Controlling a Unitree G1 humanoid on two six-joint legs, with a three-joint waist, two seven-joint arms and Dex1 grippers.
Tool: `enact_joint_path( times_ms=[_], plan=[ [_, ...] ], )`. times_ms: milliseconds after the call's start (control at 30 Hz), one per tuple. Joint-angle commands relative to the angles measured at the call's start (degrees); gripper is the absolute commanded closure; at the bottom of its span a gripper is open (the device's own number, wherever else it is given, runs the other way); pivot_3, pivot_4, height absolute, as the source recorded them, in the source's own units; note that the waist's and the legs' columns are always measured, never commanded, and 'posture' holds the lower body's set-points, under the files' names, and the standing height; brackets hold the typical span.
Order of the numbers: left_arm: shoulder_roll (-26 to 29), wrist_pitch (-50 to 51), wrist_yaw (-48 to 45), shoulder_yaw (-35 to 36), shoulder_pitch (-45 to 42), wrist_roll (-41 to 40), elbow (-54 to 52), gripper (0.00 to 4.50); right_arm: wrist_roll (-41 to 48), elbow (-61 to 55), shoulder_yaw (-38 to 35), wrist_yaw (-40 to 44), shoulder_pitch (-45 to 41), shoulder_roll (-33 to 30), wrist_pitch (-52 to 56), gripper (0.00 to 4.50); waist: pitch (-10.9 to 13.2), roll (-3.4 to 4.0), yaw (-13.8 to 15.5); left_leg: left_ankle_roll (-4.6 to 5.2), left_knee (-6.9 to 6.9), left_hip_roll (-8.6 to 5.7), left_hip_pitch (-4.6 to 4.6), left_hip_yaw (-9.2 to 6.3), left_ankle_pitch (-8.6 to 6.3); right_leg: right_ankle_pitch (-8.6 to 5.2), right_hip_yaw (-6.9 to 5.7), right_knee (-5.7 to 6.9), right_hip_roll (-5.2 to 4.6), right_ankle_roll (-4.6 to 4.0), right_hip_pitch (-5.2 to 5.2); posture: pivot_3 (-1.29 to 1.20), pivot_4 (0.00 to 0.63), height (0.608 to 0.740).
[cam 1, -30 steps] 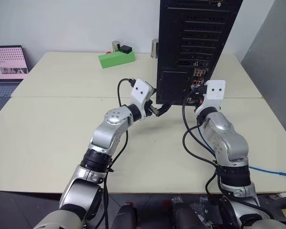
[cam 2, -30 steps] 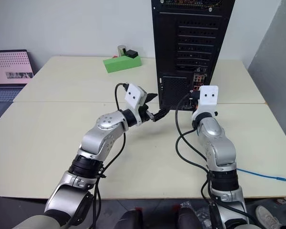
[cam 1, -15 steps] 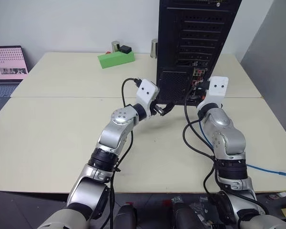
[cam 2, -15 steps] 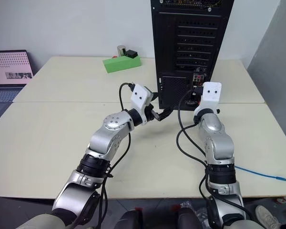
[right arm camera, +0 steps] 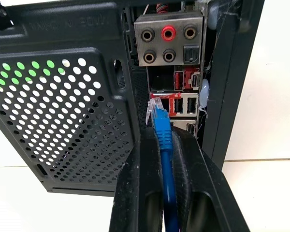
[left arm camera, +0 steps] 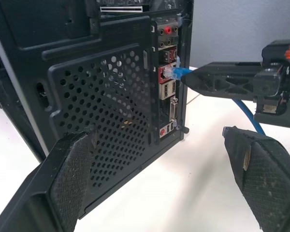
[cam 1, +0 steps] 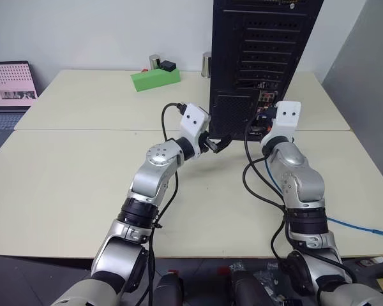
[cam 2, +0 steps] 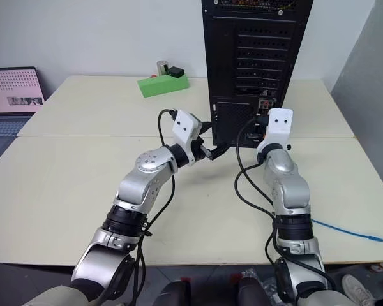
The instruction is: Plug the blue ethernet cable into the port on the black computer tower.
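Observation:
The black computer tower (cam 1: 262,57) stands upright at the back of the table, its rear face toward me. My right gripper (right arm camera: 162,140) is shut on the blue ethernet cable (right arm camera: 163,145) just behind its clear plug (right arm camera: 155,108). The plug's tip sits at the silver connector strip (right arm camera: 169,43), right by the port (right arm camera: 159,93); I cannot tell whether it is seated. From the gripper the cable trails back to the table's right front edge (cam 1: 357,226). My left gripper (left arm camera: 157,137) hangs open beside the tower's mesh grille (left arm camera: 111,106), level with the right gripper (left arm camera: 222,82), holding nothing.
A green block (cam 1: 155,78) with small items behind it lies at the back left. An open laptop (cam 1: 9,86) sits off the table's left edge. Black arm cables (cam 1: 255,185) loop over the table under my right wrist. A grey wall (cam 1: 370,95) stands close on the right.
The left arm's elbow has drifted a little to the right. Both grippers keep their places at the tower's rear, and the right stays shut on the cable.

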Motion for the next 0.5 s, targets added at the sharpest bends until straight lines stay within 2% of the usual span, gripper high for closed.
enact_joint_path(
  times_ms=[33, 500],
  plan=[
    [-0.1, -0.9, -0.5, 0.9, -1.2, 0.3, -0.7, 0.09, -0.6, 0.0, -0.7, 0.4, -2.0, -0.3, -2.4, 4.49, 0.0, 0.00, 0.0, 0.00, 0.00, 0.00, 0.00, 0.00, 0.00, 0.00, 0.00, 0.00, 0.00, 0.00, 0.00, 0.00, 0.150, 0.740],
    [-0.3, -1.2, -0.7, 1.1, -1.0, 0.6, -0.7, 0.09, -1.9, 2.3, -1.5, -0.4, -2.5, -0.6, -4.0, 4.49, 0.0, 0.00, 0.0, 0.00, 0.00, 0.00, 0.00, 0.00, 0.00, 0.00, 0.00, 0.00, 0.00, 0.00, 0.00, 0.00, 0.150, 0.740]
  ],
)
